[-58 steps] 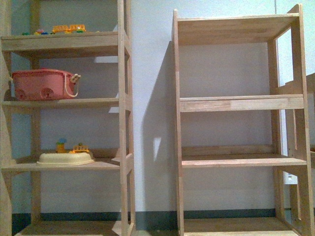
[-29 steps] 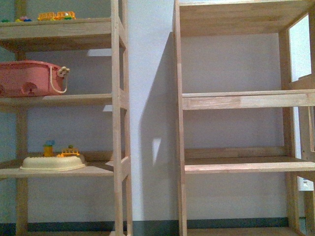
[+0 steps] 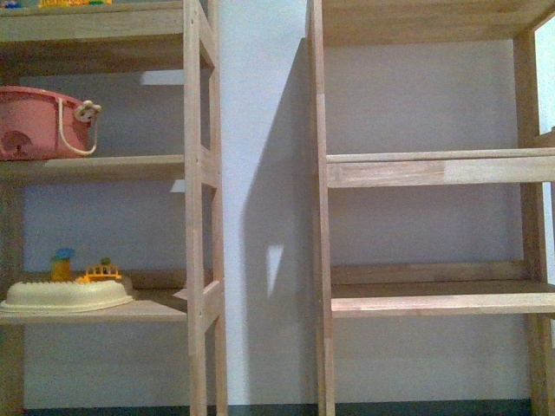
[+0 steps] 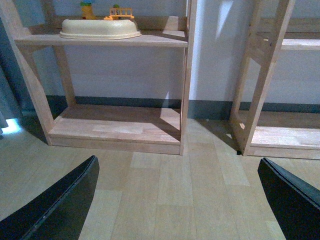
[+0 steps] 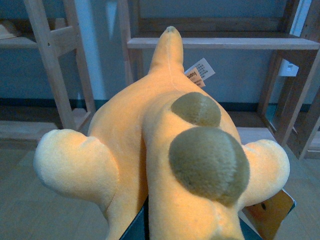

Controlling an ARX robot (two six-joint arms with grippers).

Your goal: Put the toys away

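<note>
plush toy [image 5: 150, 145]: fills the middle of the right wrist view, carried in the air.
right gripper [image 5: 142, 226]: mostly hidden underneath, jaws apparently clamped on its body.
left gripper [image 4: 177, 165]: jaws wide, empty.
handling: looks light, soft and squashy; the thick body probably holds better than a limb.

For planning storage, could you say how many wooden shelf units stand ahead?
At least 3: left shelf unit, holding a pink bin; right shelf unit beside it; part of a third at the far right. Others may be off-frame.

Pink basket [image 3: 35, 123] above cream toy [image 3: 65, 296] on wooden shelves [image 3: 113, 167]
</note>
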